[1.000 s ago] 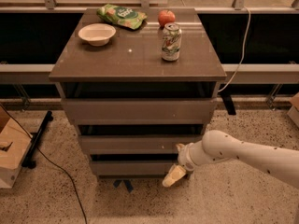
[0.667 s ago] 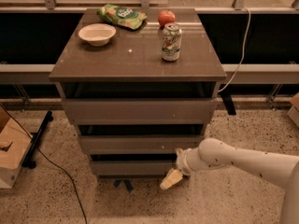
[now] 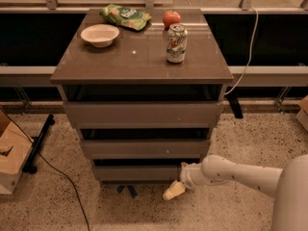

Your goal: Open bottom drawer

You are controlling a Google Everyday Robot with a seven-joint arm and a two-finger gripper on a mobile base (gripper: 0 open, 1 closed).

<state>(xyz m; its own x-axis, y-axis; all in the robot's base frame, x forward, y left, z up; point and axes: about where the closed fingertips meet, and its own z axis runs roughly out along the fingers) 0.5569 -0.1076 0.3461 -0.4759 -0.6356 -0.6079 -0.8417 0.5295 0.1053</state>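
A grey-brown cabinet with three handleless drawers stands in the middle. The bottom drawer (image 3: 137, 173) is the lowest and narrowest front, just above the floor, with a dark gap above it. My gripper (image 3: 174, 190) reaches in from the right on a white arm (image 3: 231, 173). It hangs at the bottom drawer's right end, its cream fingertip (image 3: 173, 191) pointing down-left below the drawer's lower edge. The middle drawer (image 3: 144, 148) and top drawer (image 3: 143, 114) sit above.
On the cabinet top (image 3: 139, 57) are a white bowl (image 3: 99, 34), a green chip bag (image 3: 125, 17), a red apple (image 3: 171, 18) and a soda can (image 3: 176, 43). A cardboard box (image 3: 10, 153) and a black cable (image 3: 57, 177) lie on the floor at left.
My arm has drawn slightly left and closer to the bottom drawer's right end; the drawers look unchanged.
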